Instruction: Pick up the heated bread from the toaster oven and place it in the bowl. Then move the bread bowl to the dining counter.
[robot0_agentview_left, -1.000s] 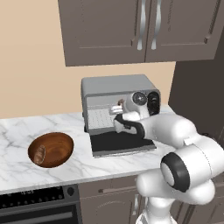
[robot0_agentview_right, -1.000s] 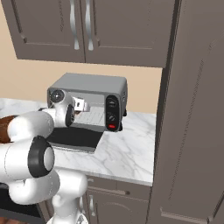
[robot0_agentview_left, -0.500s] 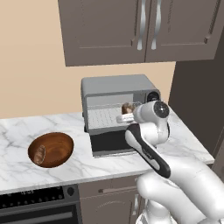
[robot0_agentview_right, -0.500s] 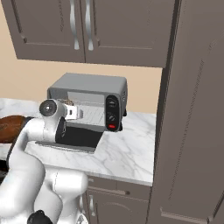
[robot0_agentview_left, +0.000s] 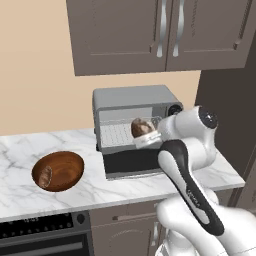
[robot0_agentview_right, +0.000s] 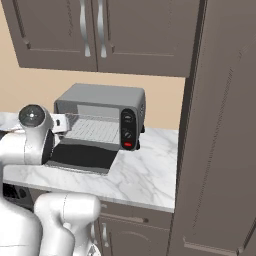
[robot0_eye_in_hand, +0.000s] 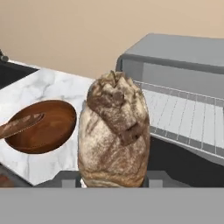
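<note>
Bread (robot0_eye_in_hand: 114, 133) clamped in my gripper (robot0_agentview_left: 145, 138), over the oven (robot0_agentview_left: 137, 103) door; next, swing left to the bowl (robot0_agentview_left: 58, 171).

Home kitchen (rendered): marble worktop (robot0_agentview_left: 30, 150), toaster oven (robot0_agentview_left: 135, 102), dark cabinets (robot0_agentview_left: 150, 32).

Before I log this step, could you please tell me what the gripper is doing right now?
Gripper: closed on the heated bread, held in front of the open toaster oven.
</note>
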